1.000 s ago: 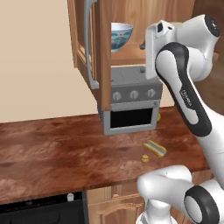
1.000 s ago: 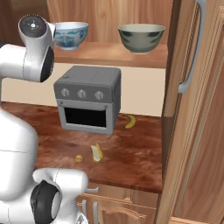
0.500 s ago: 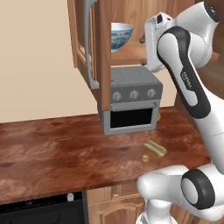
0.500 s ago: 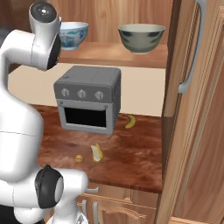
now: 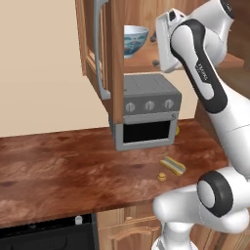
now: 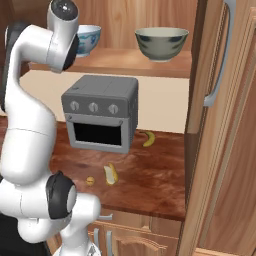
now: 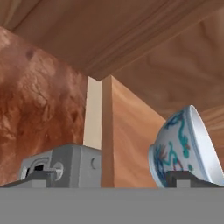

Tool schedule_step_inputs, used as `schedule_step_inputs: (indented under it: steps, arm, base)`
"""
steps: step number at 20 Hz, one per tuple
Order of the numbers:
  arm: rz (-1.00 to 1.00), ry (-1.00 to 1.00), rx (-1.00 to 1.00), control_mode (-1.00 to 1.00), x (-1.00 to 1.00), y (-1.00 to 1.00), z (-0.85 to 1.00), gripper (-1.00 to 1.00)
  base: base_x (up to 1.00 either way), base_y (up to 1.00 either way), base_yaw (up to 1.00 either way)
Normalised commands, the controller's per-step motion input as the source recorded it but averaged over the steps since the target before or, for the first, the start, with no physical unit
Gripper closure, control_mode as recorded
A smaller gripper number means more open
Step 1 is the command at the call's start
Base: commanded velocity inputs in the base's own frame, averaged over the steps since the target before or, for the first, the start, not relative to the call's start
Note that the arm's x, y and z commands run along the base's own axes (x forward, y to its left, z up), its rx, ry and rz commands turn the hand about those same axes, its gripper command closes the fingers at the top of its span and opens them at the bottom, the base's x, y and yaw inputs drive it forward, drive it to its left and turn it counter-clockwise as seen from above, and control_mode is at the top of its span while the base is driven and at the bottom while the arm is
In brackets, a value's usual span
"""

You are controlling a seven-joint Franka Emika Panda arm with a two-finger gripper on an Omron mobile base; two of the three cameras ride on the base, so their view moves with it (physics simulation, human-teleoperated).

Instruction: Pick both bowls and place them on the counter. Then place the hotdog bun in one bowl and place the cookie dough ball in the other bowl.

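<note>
The white bowl with blue pattern (image 5: 134, 39) (image 6: 90, 39) (image 7: 183, 144) stands on the wooden shelf (image 6: 125, 62). My gripper (image 5: 155, 49) (image 7: 111, 179) is up at shelf height just right of it, open, with nothing between its fingers. In the hand view, one fingertip (image 7: 183, 177) sits right under the bowl. The dark grey-green bowl (image 6: 161, 43) stands further right on the same shelf. On the reddish-brown counter (image 5: 58, 171) (image 6: 150, 175) lie the hotdog bun (image 5: 173, 165) (image 6: 110, 174) and the small cookie dough ball (image 5: 161, 177) (image 6: 90, 180).
A grey toaster oven (image 5: 146, 114) (image 6: 100, 112) stands on the counter under the shelf, a banana (image 6: 147, 139) beside it. Open cabinet doors (image 5: 105, 63) (image 6: 220, 125) flank the shelf on both sides.
The arm has swung the hand upward and toward the shelf, bringing the open gripper close beside the white bowl. Bowls, bun and ball have not moved.
</note>
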Motion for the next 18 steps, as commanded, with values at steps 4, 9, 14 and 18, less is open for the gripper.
schedule_step_inputs:
  steps: [4, 9, 14, 18]
  arm:
    - [0.08, 0.00, -0.02, -1.00, 0.35, 0.00, 0.26, -1.00]
    - [0.00, 0.00, -0.04, -1.00, 0.15, 0.00, 0.30, -1.00]
    - [0.00, 0.01, -0.02, -1.00, 0.25, 0.00, 0.07, -1.00]
    - [0.00, 0.01, -0.03, -1.00, 0.31, 0.01, -0.07, -1.00]
  base:
    - [0.00, 0.00, 0.00]
    - [0.00, 0.00, 0.00]
    - [0.00, 0.00, 0.00]
    - [0.00, 0.00, 0.00]
